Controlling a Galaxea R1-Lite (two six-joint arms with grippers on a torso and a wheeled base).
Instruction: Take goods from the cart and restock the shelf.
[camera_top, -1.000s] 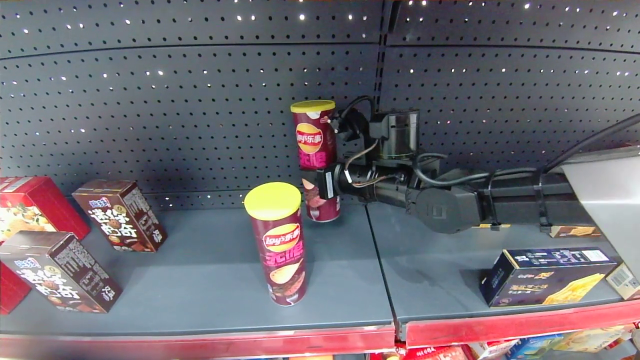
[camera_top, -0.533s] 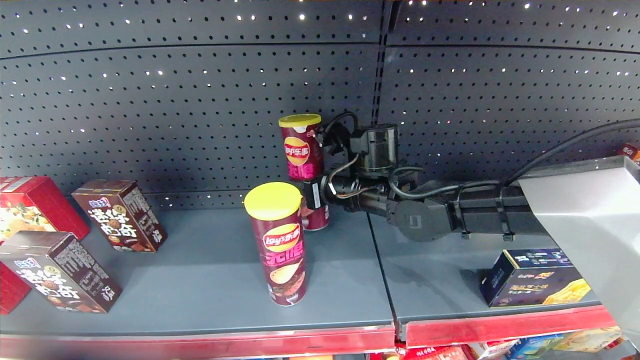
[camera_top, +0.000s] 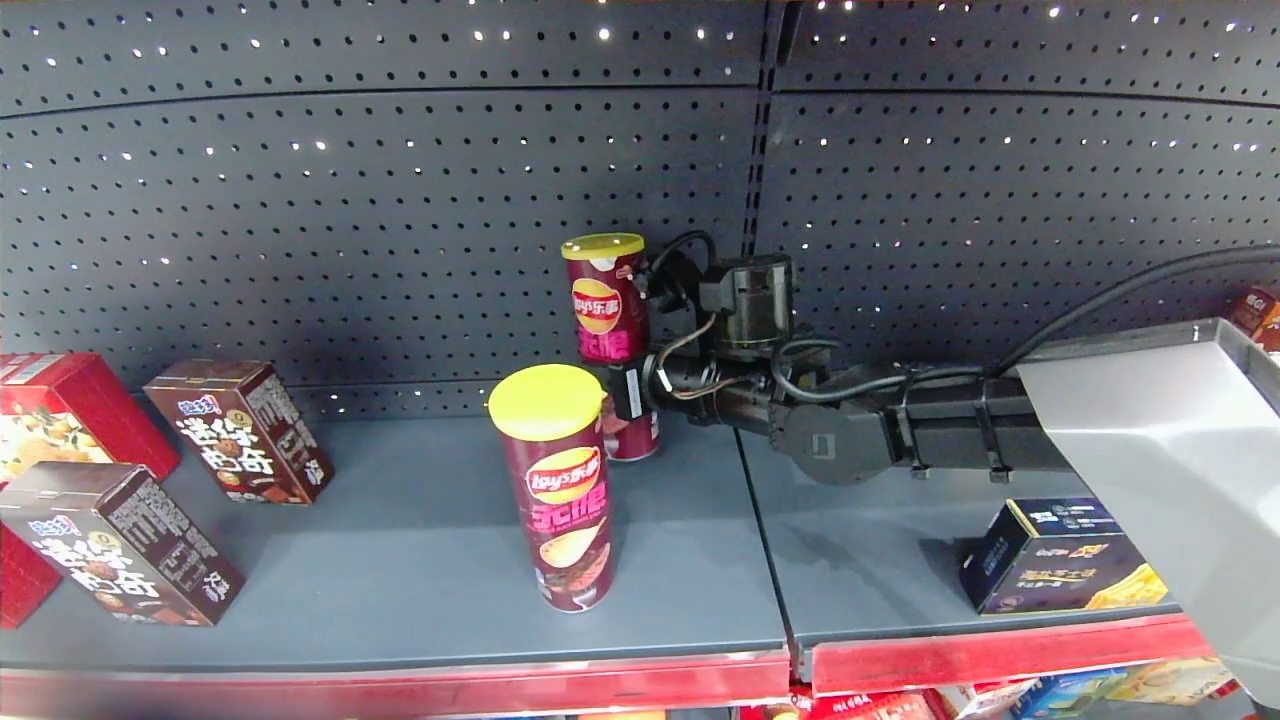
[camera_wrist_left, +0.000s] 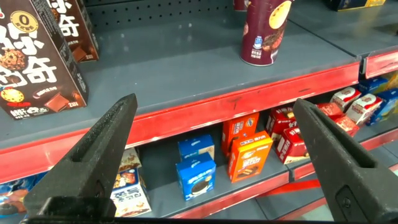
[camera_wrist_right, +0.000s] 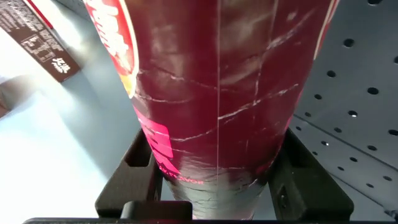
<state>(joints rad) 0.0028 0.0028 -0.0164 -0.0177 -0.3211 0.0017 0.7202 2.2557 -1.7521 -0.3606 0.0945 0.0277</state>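
A: What sits furthest left on the grey metal shelf (camera_top: 400, 545)?

B: A red cardboard box (camera_top: 55, 415) at the edge. Beside it are two brown snack cartons with white lettering, the rear carton (camera_top: 240, 430) near the dark perforated back panel (camera_top: 300, 200) and the front carton (camera_top: 120, 545) close to the shelf's red front lip (camera_top: 400, 685).

A: And the left gripper (camera_wrist_left: 212, 106)?

B: Its two black fingers are spread wide with nothing between them. It hangs in front of the red lip, and past it a lower shelf carries small blue boxes (camera_wrist_left: 196, 165) and orange boxes (camera_wrist_left: 249, 149).

A: What is in the middle?

B: A tall maroon chip can with a yellow lid (camera_top: 558, 490) stands upright and free, close to the red front lip. Behind it and slightly to the right, close to the back panel, is a second maroon chip can with a yellow lid (camera_top: 605, 310), also upright.

A: Is that one held?

B: Yes. The right gripper (camera_top: 630, 390) comes in from the right and clamps its lower body, with a black finger on each side in the right wrist view. Whether its base touches the shelf, I cannot tell.

A: Further right?

B: A dark blue and yellow carton (camera_top: 1060, 555) lies flat near the front lip.
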